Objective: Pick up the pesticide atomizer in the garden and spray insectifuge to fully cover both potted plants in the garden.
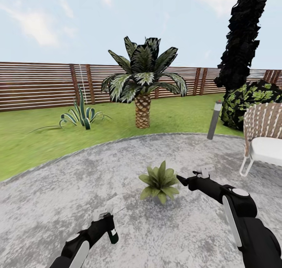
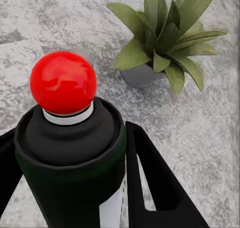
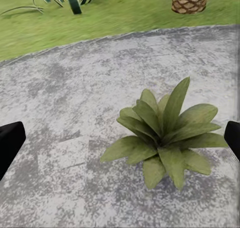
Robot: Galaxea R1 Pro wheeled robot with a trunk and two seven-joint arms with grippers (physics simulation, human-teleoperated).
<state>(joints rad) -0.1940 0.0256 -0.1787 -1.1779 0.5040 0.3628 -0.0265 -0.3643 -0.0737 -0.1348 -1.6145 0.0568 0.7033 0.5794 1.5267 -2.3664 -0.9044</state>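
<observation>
The smooth, cylindrical, red-tipped pesticide atomizer (image 2: 70, 158) is clamped in the left gripper (image 1: 106, 225), aimed at the pointed-leaved potted plant (image 1: 159, 181) just ahead, while the right gripper (image 1: 184, 180) is held wide apart.

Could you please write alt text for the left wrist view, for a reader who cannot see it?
The left gripper holds the dark green pesticide atomizer, its red tip toward the camera. Beyond it, a green-leaved potted plant in a grey pot stands on the gravelly patio.

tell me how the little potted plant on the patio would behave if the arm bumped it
The potted plant would probably tip or slide easily: its grey pot looks small beneath a wider spread of leaves. The leaves would likely bend rather than snap. It stands loose on the gravelly patio, so a nudge from the right tool could shift it.
</observation>
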